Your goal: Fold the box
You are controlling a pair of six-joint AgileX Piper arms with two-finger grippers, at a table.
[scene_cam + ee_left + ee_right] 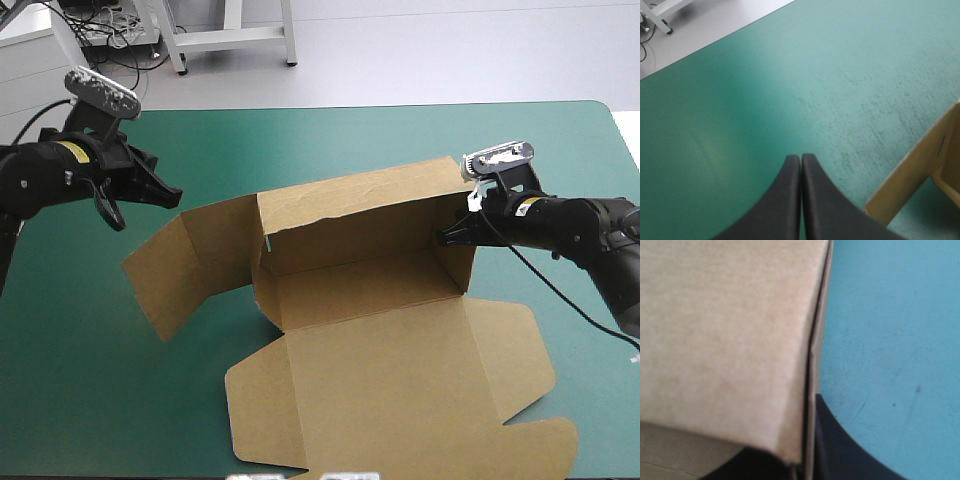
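Observation:
The brown box (360, 330) lies mid-table with its back wall and right side wall raised. Its left flap (185, 260) spreads outward and the lid (400, 400) lies flat toward the near edge. My right gripper (447, 235) is at the upper right corner of the box, shut on the side wall. In the right wrist view the board's edge (812, 370) runs between the black fingers (845, 450). My left gripper (168, 194) hovers to the left of the box, beyond the left flap, shut and holding nothing. In the left wrist view its gripper (801, 159) points over the cover, with a box corner (912, 172) beside it.
The teal-green cover (400, 140) runs from behind the box to the table's far edge (380, 106). The rounded right edge (625, 140) of the table lies beyond my right arm. The lid's front flap (530, 455) reaches close to the near edge.

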